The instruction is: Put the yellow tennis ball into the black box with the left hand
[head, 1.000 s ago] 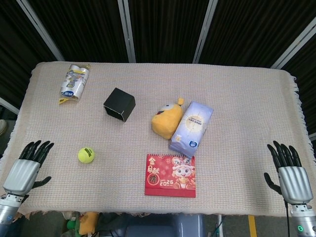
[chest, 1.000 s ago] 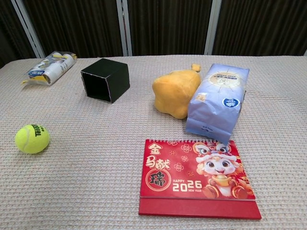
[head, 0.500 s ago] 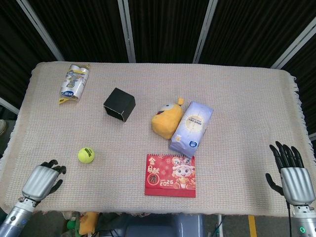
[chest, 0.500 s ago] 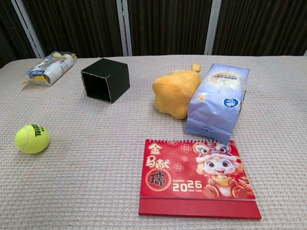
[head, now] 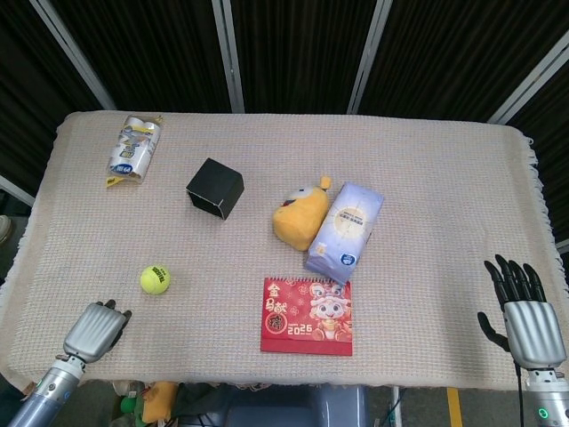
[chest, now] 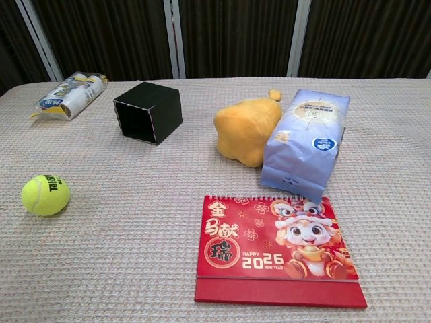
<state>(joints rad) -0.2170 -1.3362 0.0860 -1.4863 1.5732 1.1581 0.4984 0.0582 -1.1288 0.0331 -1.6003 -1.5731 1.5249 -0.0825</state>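
The left hand (head: pixel 95 328) was near the table's front edge, its fingers curled in and holding nothing. The yellow tennis ball (head: pixel 155 279) lay free on the cloth just beyond this hand and a little to the right, not touched. The black box (head: pixel 214 188) stood well beyond the ball, lying on its side. The ball is probably light, a little springy and fuzzy, and may roll; a wrap around its middle from above seems safest. The right hand (head: pixel 524 310) was far from the ball, fingers spread.
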